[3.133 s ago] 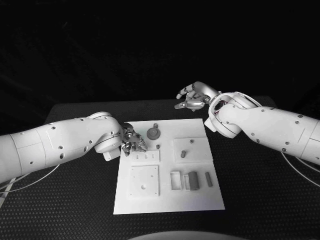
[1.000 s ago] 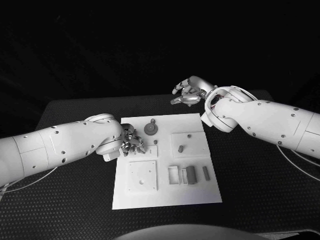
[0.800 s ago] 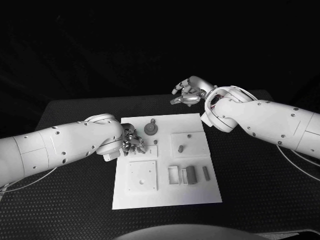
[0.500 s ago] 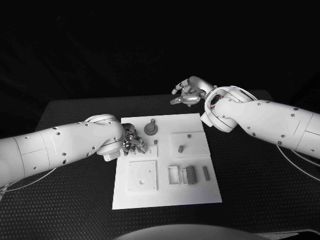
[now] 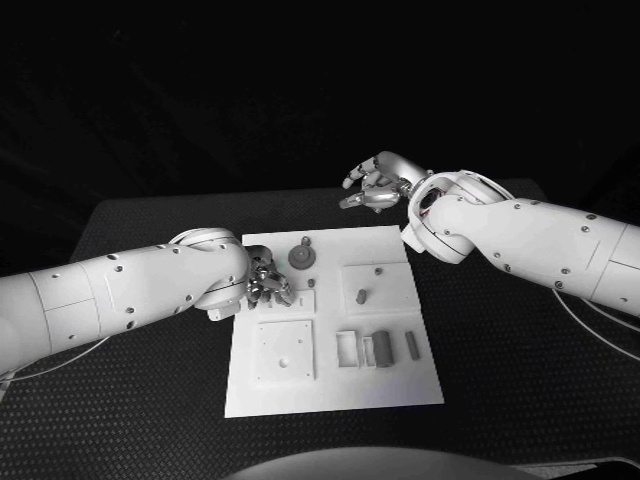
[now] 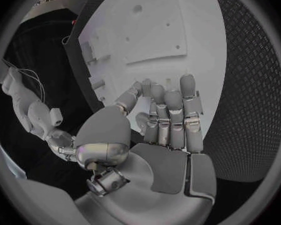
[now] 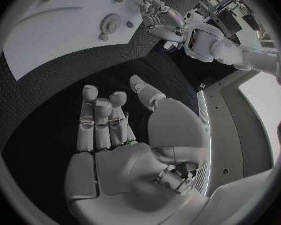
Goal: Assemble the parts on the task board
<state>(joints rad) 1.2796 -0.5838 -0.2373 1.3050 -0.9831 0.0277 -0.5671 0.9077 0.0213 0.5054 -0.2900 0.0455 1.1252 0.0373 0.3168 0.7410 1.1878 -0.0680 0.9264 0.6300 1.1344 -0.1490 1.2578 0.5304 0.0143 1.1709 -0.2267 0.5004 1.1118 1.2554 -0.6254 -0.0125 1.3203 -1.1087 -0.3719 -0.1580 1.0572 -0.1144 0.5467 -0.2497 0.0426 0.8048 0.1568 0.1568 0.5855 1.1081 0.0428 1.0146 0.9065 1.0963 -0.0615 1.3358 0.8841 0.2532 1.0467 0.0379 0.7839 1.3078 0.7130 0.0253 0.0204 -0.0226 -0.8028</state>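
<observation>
White rectangular task board (image 5: 335, 385) at frame centre. Left hand (image 5: 267, 285) on its upper-left edge; grasp indiscernible. Right hand (image 5: 379, 186), upper centre, released, empty. Small grey peg (image 5: 361, 296) at centre: judged light, rigid, slippery; pinch its sides.

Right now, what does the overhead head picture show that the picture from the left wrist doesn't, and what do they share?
Head view alone: the whole task board lying on the black table, with grey parts in its lower half such as the upright blocks, and the right robot hand raised beyond the board's far edge, holding nothing.

Left wrist view alone: a close look at the left robot hand from behind, palm and fingers over the white plate.

Both: the left robot hand at the board's left edge, and the board itself.
</observation>
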